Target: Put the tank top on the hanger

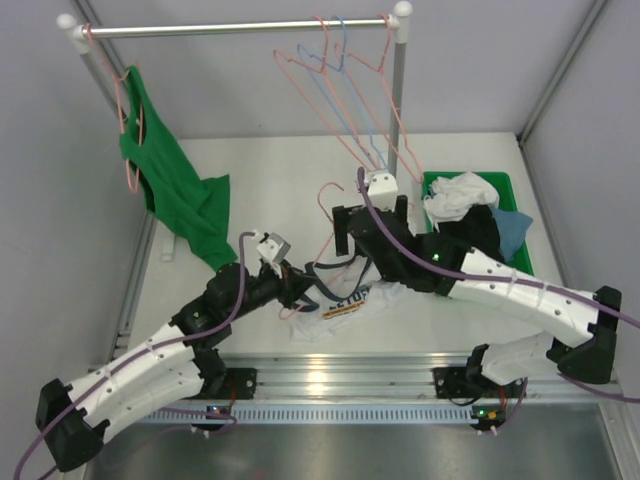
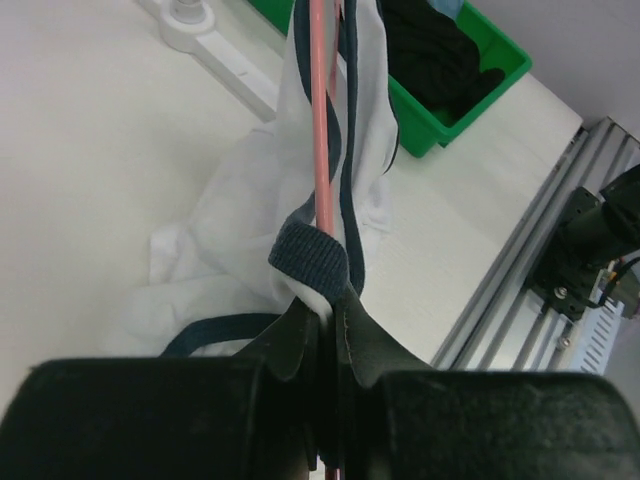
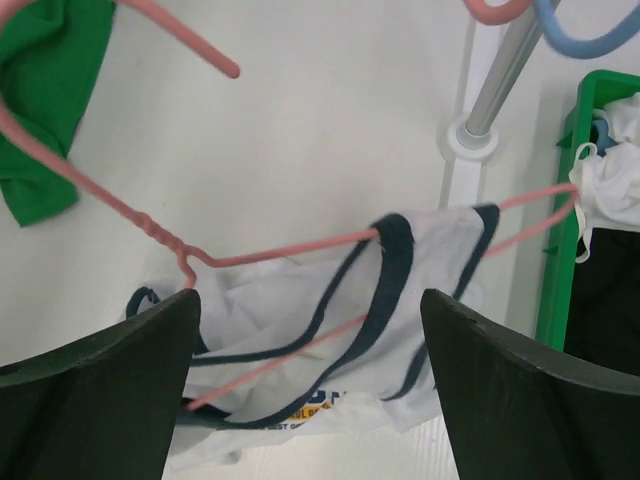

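Note:
The white tank top (image 1: 335, 305) with navy trim lies bunched at the table's front centre, partly threaded on a salmon-pink hanger (image 1: 322, 190). My left gripper (image 1: 298, 290) is shut on both. In the left wrist view the jaws (image 2: 335, 300) pinch a navy-trimmed strap together with the pink hanger wire (image 2: 322, 120), and the white cloth (image 2: 250, 210) hangs beyond. My right gripper (image 1: 372, 228) is open and empty above them. In the right wrist view its fingers (image 3: 310, 380) frame the hanger (image 3: 280, 247) and the tank top (image 3: 430, 290). One strap loops over the hanger's arm.
A green tank top (image 1: 170, 180) hangs on a pink hanger at the left of the rail (image 1: 240, 28). Spare pink and blue hangers (image 1: 350, 90) hang at its right end by the post (image 1: 398, 100). A green bin (image 1: 505, 185) of clothes stands at right.

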